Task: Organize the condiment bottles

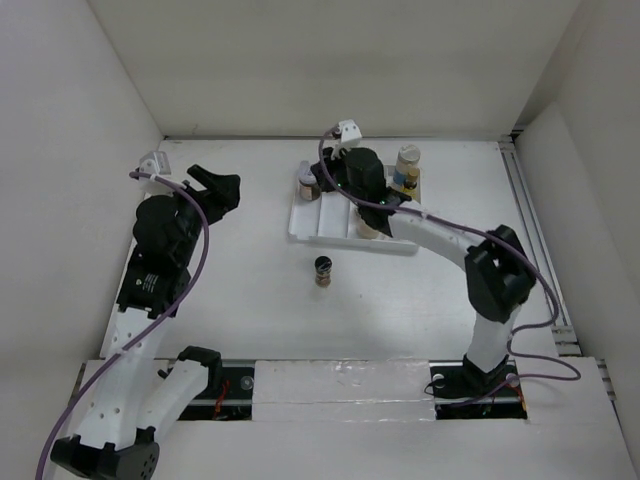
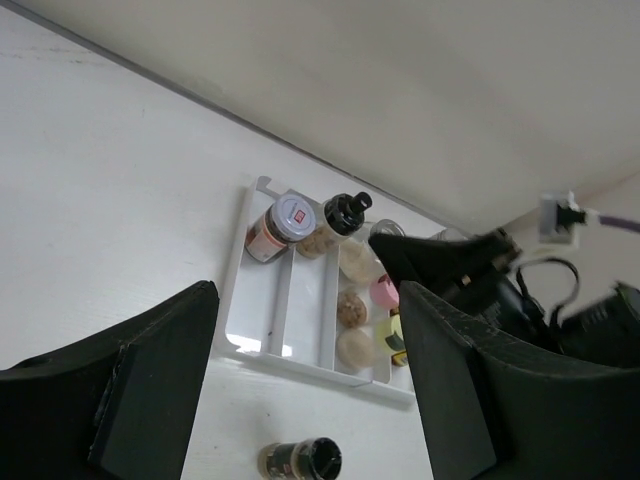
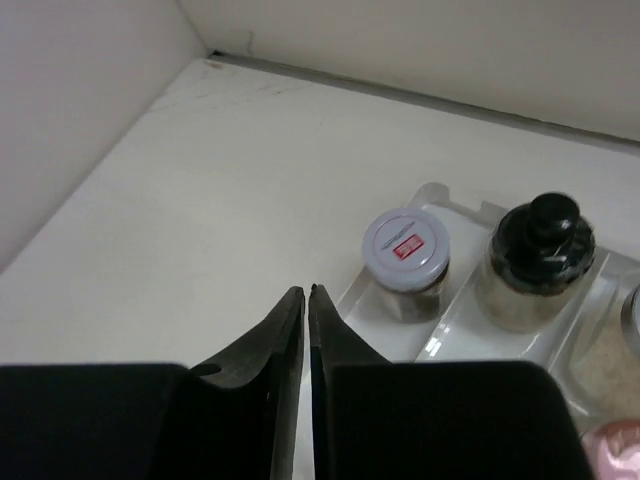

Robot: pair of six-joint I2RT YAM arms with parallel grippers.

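I can't make out a single word, number or brand on any of my feeds. The closest thing to print is a small red rectangular sticker with tiny white marks. It sits on the flat lid of the short glass jar with a pale-grey round cap, just ahead and to the right of the tips of my right gripper. A thin dark line, lettering or a logo, curves above the sticker, too fine to read. On the left wrist feed, well ahead of my left gripper, the same jar shows a reddish-brown wrap label on its side, blurred past reading.
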